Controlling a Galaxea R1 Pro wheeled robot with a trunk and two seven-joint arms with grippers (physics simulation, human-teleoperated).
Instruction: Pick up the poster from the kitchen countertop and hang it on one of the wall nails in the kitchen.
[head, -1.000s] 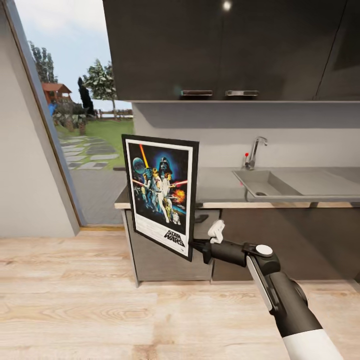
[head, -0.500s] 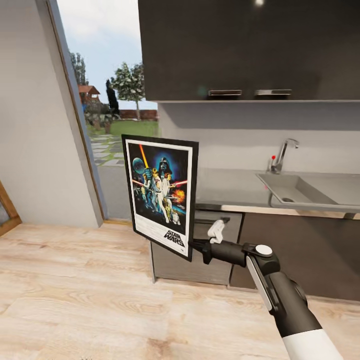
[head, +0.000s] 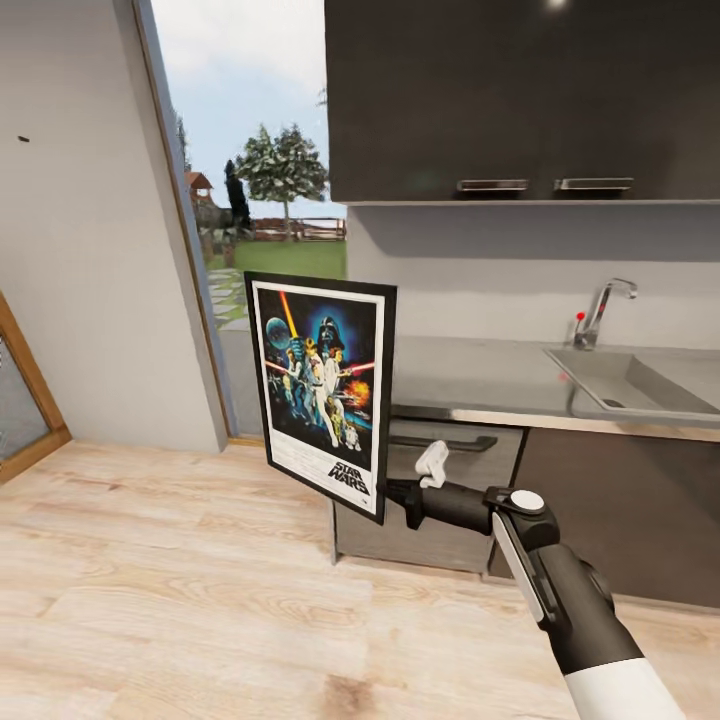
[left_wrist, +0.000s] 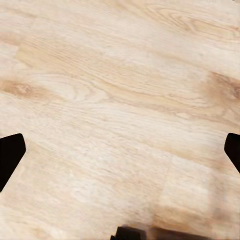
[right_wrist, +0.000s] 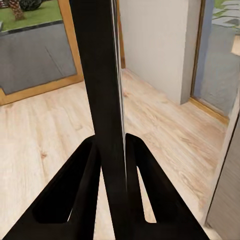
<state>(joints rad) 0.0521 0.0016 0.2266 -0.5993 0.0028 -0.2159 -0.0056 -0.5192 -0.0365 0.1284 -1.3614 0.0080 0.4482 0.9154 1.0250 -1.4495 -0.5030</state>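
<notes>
Above the light wood floor (head: 180, 600), the right arm reaches straight forward, its pincer (head: 392, 494) clenched on the lower edge of the upright, flat black-framed poster (head: 322, 388), off the steel bench (head: 480, 375).

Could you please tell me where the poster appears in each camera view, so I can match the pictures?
Head view: the poster is left of centre, upright, held at its lower corner by the right claw.
Right wrist view: seen edge-on, a dark strip between the claw's fingers.
Left wrist view: not in it.
Shared landmark: the wood floor.
</notes>
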